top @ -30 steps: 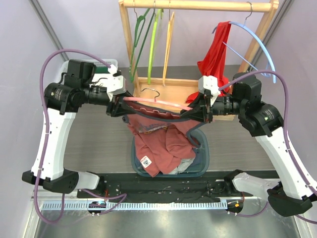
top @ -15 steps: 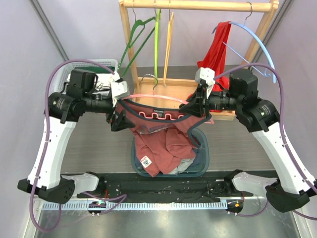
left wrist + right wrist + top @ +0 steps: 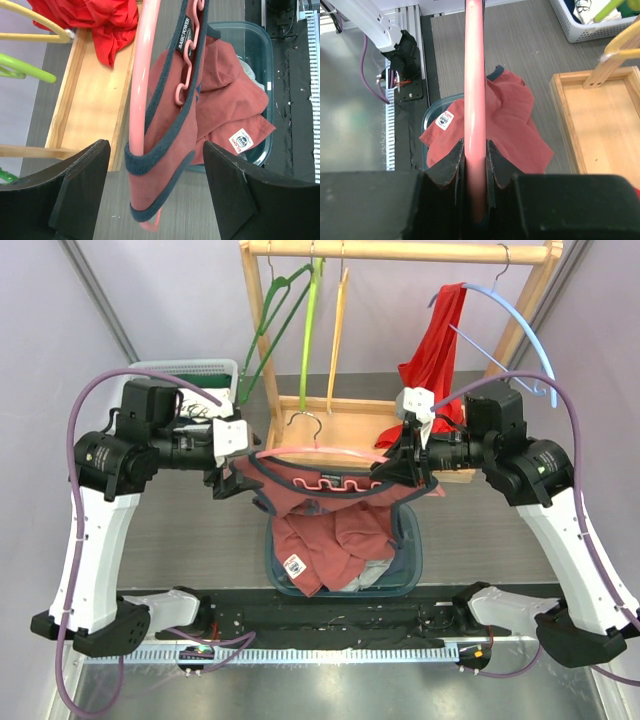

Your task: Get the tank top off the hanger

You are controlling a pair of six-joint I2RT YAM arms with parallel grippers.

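A pink hanger (image 3: pixel 320 452) is held level above the teal bin (image 3: pixel 412 550). A rust-red tank top (image 3: pixel 330 530) with dark blue trim hangs from it, its lower part bunched in the bin. My right gripper (image 3: pixel 402 462) is shut on the hanger's right end (image 3: pixel 474 75). My left gripper (image 3: pixel 232 464) is open at the hanger's left end. In the left wrist view its gripper (image 3: pixel 157 200) has its fingers (image 3: pixel 80 195) wide apart. The tank top's strap (image 3: pixel 165 165) loops over the hanger's tip (image 3: pixel 140 90) between them, touching neither finger.
A wooden rack (image 3: pixel 400 252) stands behind with green (image 3: pixel 310 315) and yellow (image 3: pixel 340 320) hangers and a red garment (image 3: pixel 435 345) on a blue hanger. Its wooden base tray (image 3: pixel 345 420) lies just behind the hanger. A white basket (image 3: pixel 190 370) sits at the back left.
My left arm has drawn back to the left, and the hanger has come down a little after rising. The left strap now sits at the hanger's left tip.
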